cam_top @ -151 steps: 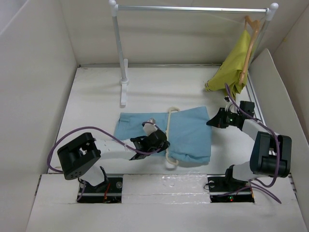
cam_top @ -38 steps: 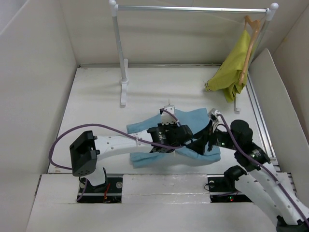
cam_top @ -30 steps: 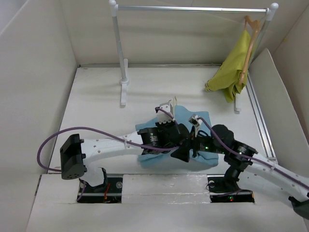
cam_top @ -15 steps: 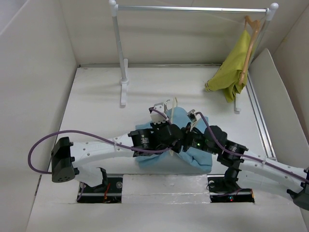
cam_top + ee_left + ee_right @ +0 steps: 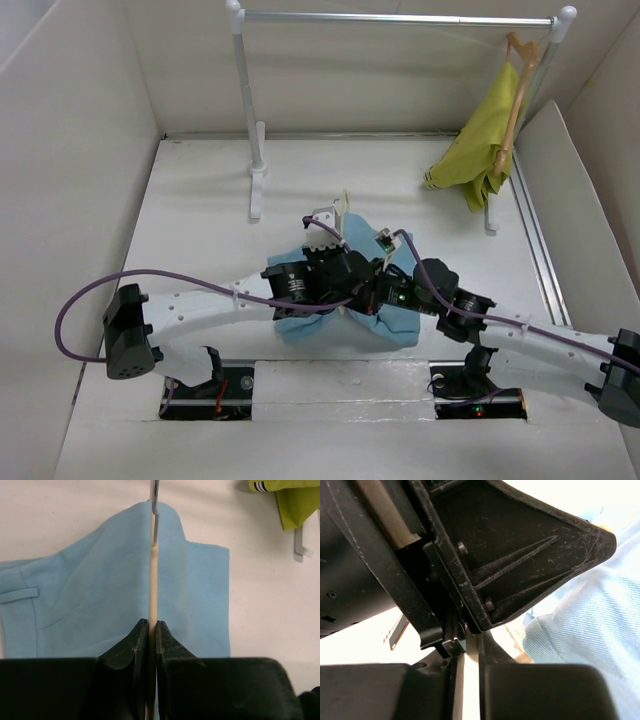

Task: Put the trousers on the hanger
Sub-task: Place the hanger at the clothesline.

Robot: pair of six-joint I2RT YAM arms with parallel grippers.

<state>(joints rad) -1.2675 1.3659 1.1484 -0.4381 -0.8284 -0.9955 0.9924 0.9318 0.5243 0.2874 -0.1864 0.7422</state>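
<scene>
Left gripper (image 5: 151,627): left wrist view. Jaws are pressed together on the hanger (image 5: 153,580), a thin cream rod pinched between the pads.
Hanger axis: runs straight away from the fingertips, in line with the left gripper, and turns to grey metal at its far end.
Trousers (image 5: 90,595): light blue, spread behind the rod on both sides, belt loop at left. Whether the cloth rests on the rod or lies apart below it cannot be told from this view.
Yellow-green garment (image 5: 295,500): far right corner, well apart from the trousers.
Right gripper (image 5: 470,667): right wrist view. Fingers are drawn nearly together with a cream strip between them. That strip is judged to be the same hanger. The fingers sit hard against the black body of the left gripper.
Blue fold (image 5: 590,630): trousers cloth, just right of the right gripper.
Top external view: both arms meet over the middle of the table (image 5: 200,200). The trousers (image 5: 395,330) are bunched beneath them. The hanger (image 5: 345,200) shows only as a cream tip on the far side.
Governing relation: both arms are at the hanger and neither is nearer. The cloth lies below and to both sides of the rod.
Assessment: the task is judged not yet complete. A two-handed hold risks twisting the thin rod.
</scene>
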